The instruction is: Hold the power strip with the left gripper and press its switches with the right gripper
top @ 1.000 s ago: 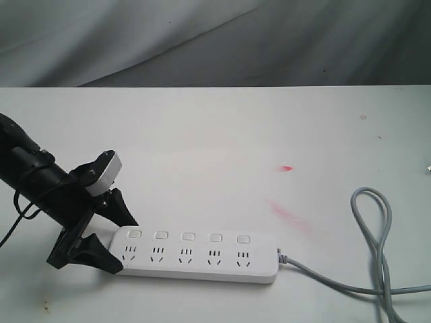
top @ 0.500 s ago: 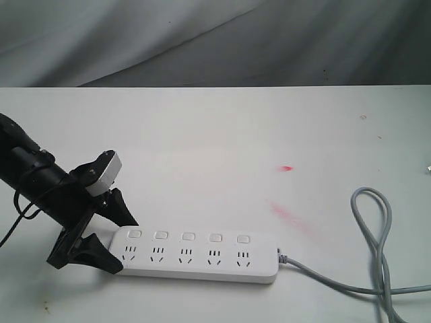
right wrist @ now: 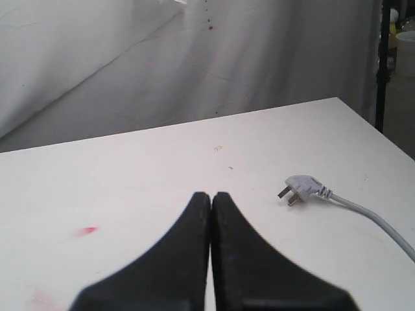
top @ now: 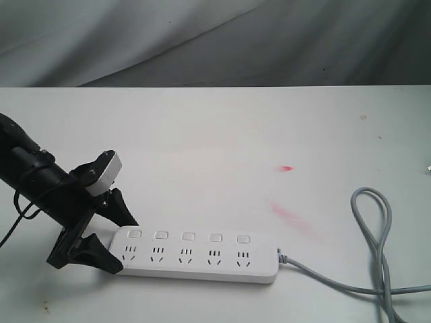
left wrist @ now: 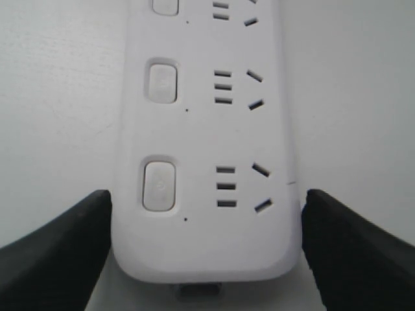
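Only the right gripper is moving across the last second. The left gripper (top: 124, 243) is still sitting at the same end of the power strip (top: 195, 256), and the strip is not shifting on the desk (top: 215, 134). So you are in a hold-and-wait phase: the bracing looks done and the pressing is not starting yet.

The power strip is lying flat near the front edge of the desk, with its grey cord (top: 377, 229) looping off at the end away from the left gripper. In the left wrist view the fingers (left wrist: 65, 246) are straddling that end, one against each long side, so they are pinching the strip across its width.

The right gripper (right wrist: 211, 194) is showing only in its own wrist view. Its fingers are pressed together, holding nothing, moving over bare desk well apart from the strip, which is not in that view.

Counts:
- One power strip.
- Five switches (top: 188, 236) in a row, none being touched.
- Five socket sets, one under each switch.
- One cord and one plug (right wrist: 299, 188), lying loose on the desk.
- Two red marks (top: 287, 167) on the desk.
- Two grippers.

My read is that you are needing the right arm to come across to the switches next.
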Controlling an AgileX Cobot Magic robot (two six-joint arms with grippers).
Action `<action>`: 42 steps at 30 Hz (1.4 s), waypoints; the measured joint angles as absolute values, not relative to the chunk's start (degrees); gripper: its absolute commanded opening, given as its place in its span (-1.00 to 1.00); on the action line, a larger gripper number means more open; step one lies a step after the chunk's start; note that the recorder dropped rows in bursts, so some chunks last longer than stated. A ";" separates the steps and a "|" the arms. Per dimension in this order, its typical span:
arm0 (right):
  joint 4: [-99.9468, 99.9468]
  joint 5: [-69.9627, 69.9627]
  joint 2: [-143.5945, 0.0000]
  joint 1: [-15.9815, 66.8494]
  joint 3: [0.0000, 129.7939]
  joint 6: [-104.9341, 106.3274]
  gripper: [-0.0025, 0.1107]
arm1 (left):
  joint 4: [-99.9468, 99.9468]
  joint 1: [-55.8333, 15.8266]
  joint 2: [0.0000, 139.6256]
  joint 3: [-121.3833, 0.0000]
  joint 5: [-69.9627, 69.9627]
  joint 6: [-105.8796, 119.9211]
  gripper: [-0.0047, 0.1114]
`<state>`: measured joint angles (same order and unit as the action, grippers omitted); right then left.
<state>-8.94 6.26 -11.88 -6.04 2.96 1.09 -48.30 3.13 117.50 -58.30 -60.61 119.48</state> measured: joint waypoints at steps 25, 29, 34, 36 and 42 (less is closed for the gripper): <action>-12.11 19.36 -0.38 -6.04 0.21 -1.91 -0.96 | -48.30 3.13 117.50 -58.30 -60.61 119.48 -0.92; -13.68 19.36 -0.38 -6.04 0.21 -2.50 -0.96 | -48.30 3.13 117.50 -58.30 -60.61 119.48 -0.92; -14.07 19.36 -0.38 -6.04 0.21 -2.73 -0.96 | -48.30 3.13 117.50 -58.30 -60.61 119.48 -0.92; -14.20 19.36 -0.38 -6.04 0.21 -2.73 -0.96 | -48.30 3.13 117.50 -58.30 -60.61 119.48 -0.92; -14.31 19.36 -0.38 -6.04 0.21 -2.73 -0.96 | -48.30 3.13 117.50 -58.30 -60.61 119.48 -0.92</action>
<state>-14.31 19.36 -0.38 -6.04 0.21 -2.73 -48.30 3.13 117.50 -58.30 -60.61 119.48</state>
